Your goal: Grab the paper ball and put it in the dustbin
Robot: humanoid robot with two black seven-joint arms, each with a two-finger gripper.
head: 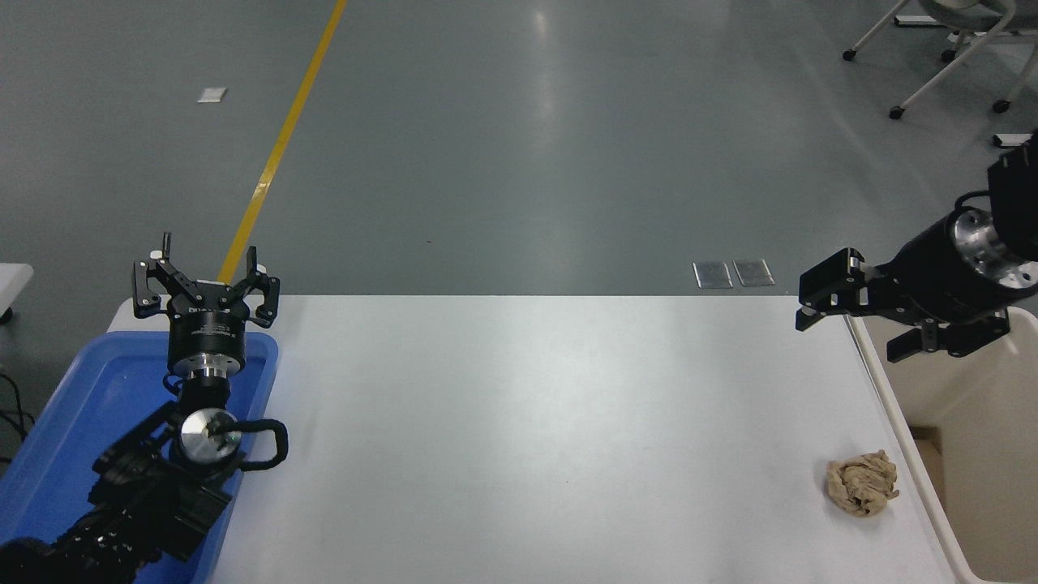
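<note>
The paper ball [862, 483] is judged very light, soft and compressible; it should crush a little under pressure rather than slip, and nothing about it looks fragile; the sound hold is across its widest part, from above, with one finger on either side, since the wad is irregular and offers no handle or edge; a closing grip should bite into the wrinkles readily.

In appearance it is a crumpled wad of tan-brown paper, deeply creased, lumpy in outline, with a loose fold jutting toward the dustbin.

It lies on the white counter [519, 422], close to the dustbin's [908, 454] long cream rim but not touching it; the bin stands against the counter's edge, its interior only partly in view.

The right gripper [851, 312] hangs in the air over the dustbin's far rim, well apart from the ball and farther from the camera; its fingers stand apart and hold nothing; the pick is not yet begun.

The left gripper [203, 284] is parked far across the counter from the dustbin, above a shallow blue tray [49, 454]; its fingers are spread and empty.
</note>
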